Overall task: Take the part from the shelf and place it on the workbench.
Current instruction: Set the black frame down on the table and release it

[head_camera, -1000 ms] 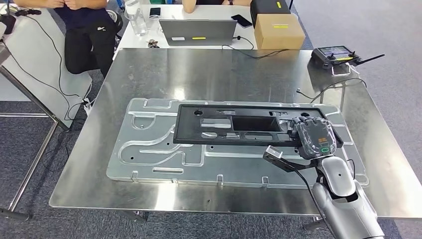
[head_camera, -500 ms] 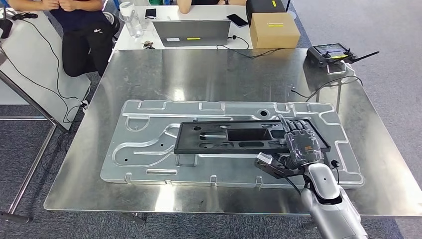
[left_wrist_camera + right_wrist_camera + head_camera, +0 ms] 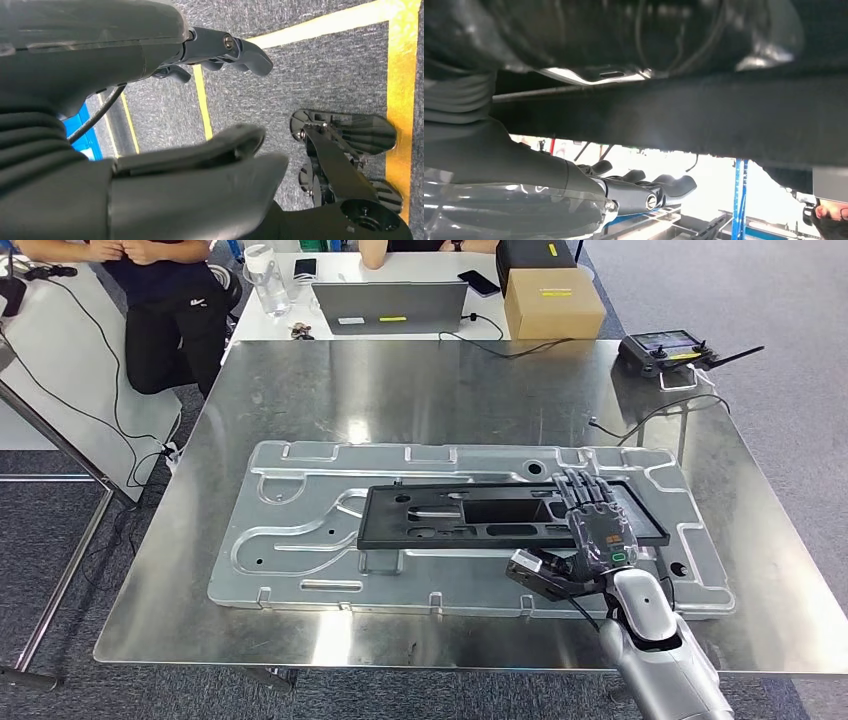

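Head view: a black rectangular part [image 3: 490, 516] is seen lying flat on a large stamped metal plate [image 3: 300, 540], which rests on a steel workbench [image 3: 420, 390]. The right hand [image 3: 597, 530] is laid over the part's right end, fingers extended and apart, gripping nothing. The left hand [image 3: 200, 100] is seen hanging over grey carpet, fingers apart, holding nothing.

The black rectangular part [image 3: 500, 518] with cut-outs lies flat on the metal plate on the workbench [image 3: 420, 390].
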